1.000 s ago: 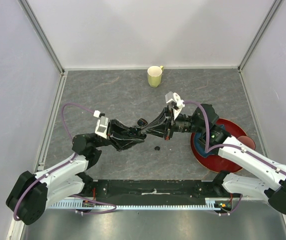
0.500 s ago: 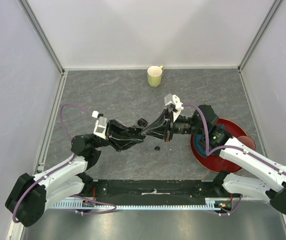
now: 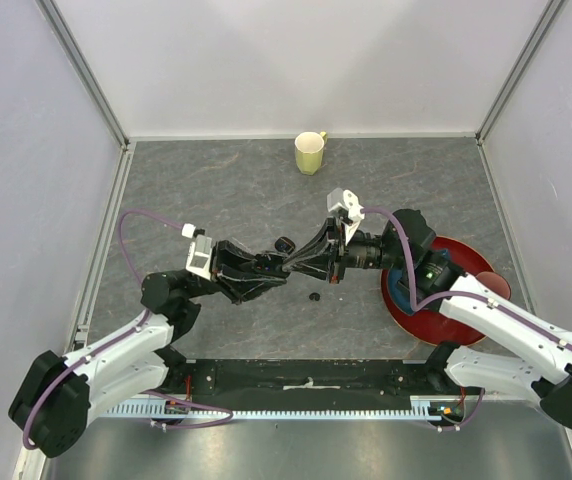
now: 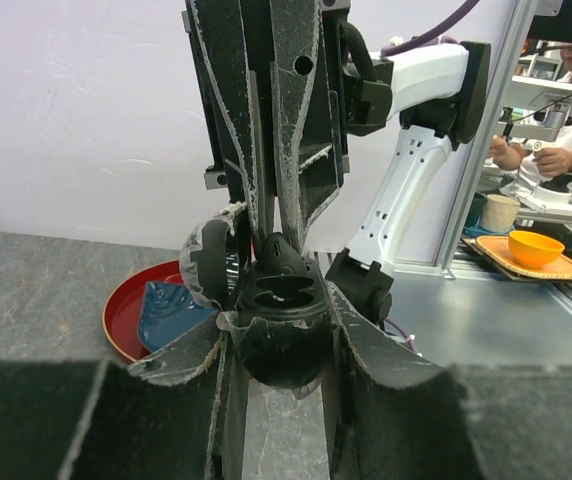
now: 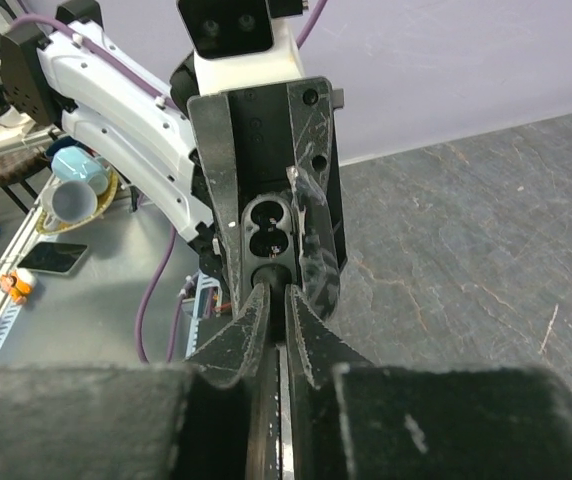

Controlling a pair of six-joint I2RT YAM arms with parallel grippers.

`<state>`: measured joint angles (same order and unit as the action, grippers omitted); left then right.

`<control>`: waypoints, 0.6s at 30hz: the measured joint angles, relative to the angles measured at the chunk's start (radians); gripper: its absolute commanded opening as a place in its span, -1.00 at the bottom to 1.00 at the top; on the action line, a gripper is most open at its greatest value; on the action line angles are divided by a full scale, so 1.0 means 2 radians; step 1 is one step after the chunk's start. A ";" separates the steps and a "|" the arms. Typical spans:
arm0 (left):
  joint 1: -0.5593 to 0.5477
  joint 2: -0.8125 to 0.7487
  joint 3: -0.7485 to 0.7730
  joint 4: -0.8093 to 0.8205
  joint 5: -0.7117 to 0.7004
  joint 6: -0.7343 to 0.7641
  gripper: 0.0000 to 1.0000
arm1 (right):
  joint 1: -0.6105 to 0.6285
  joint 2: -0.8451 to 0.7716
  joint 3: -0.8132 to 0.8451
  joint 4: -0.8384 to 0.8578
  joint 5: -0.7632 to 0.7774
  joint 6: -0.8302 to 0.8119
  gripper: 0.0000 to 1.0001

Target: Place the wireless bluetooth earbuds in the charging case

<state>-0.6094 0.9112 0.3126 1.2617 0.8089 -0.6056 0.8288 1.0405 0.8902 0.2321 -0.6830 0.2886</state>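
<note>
Where the two arms meet over the middle of the table (image 3: 216, 190), the left gripper (image 4: 282, 350) is clamped on the charging case (image 4: 284, 300), which sits between its fingers with its two hollows turned toward the right gripper (image 5: 278, 300). That gripper's fingertips stand right at the case's edge, only a slit apart; whether they pinch anything cannot be told. One earbud (image 3: 314, 296) lies loose on the table just nearer the bases, apart from both grippers.

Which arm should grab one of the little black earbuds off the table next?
Probably the right. The left tool is clamped on the open charging case, so it's busy; the right tool is at the case's mouth, near a loose earbud on the table.
</note>
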 measured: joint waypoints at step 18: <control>0.001 -0.019 -0.005 0.000 -0.027 0.014 -0.95 | 0.000 -0.018 0.005 -0.036 0.029 -0.006 -0.42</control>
<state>-0.6071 0.8742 0.3031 1.2621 0.7540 -0.5774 0.8295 1.0050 0.8993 0.1604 -0.6254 0.2768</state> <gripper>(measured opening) 0.360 0.298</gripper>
